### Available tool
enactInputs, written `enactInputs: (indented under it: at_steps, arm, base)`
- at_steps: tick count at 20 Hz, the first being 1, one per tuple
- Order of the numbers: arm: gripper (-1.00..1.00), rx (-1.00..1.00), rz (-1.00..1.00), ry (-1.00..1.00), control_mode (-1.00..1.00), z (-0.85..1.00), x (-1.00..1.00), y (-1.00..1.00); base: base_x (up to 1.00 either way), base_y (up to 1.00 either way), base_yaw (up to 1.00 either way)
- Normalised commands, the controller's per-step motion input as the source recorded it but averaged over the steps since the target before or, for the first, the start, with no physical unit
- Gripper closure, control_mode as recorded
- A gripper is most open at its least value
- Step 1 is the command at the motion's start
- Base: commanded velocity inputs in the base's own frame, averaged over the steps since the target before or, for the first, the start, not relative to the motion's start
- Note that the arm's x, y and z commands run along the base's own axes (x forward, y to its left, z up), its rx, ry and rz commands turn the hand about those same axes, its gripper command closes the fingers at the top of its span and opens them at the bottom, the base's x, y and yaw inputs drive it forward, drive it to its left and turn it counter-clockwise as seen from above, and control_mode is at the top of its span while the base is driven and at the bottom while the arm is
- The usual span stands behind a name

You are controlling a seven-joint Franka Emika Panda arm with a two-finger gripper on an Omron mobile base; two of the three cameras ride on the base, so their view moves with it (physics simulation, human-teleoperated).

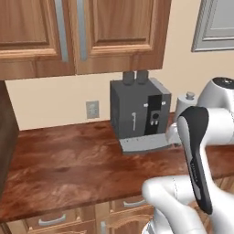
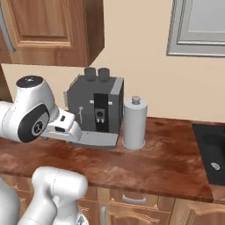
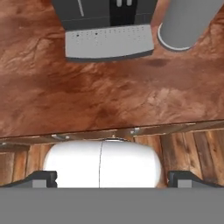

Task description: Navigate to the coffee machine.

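The coffee machine (image 1: 139, 109) is a tall dark grey box with a black front panel and two short cylinders on top. It stands on the wooden counter (image 1: 68, 169) against the wall, straight ahead in the left base view. It also stands at centre-left in the right base view, coffee machine (image 2: 96, 107). Its light grey drip tray (image 3: 109, 41) lies at the top of the hand view. My gripper (image 3: 112, 179) hangs open above the counter's front edge, short of the tray, with nothing between its fingertips (image 3: 43, 178).
A grey cylinder with a knob (image 2: 134, 123) stands just right of the machine. A black sink (image 2: 213, 154) is set into the counter at far right. Wooden wall cabinets (image 1: 82, 32) hang above, with drawers (image 2: 132, 200) below. A dark tall unit (image 1: 7, 132) bounds the counter's left end.
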Motion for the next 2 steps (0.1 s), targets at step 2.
enactInputs:
  at_steps: [2]
  arm:
    - [-1.00, 0.00, 0.00, 0.00, 1.00, 0.00, 0.00, 0.00]
  base:
    - [0.57, -0.01, 0.02]
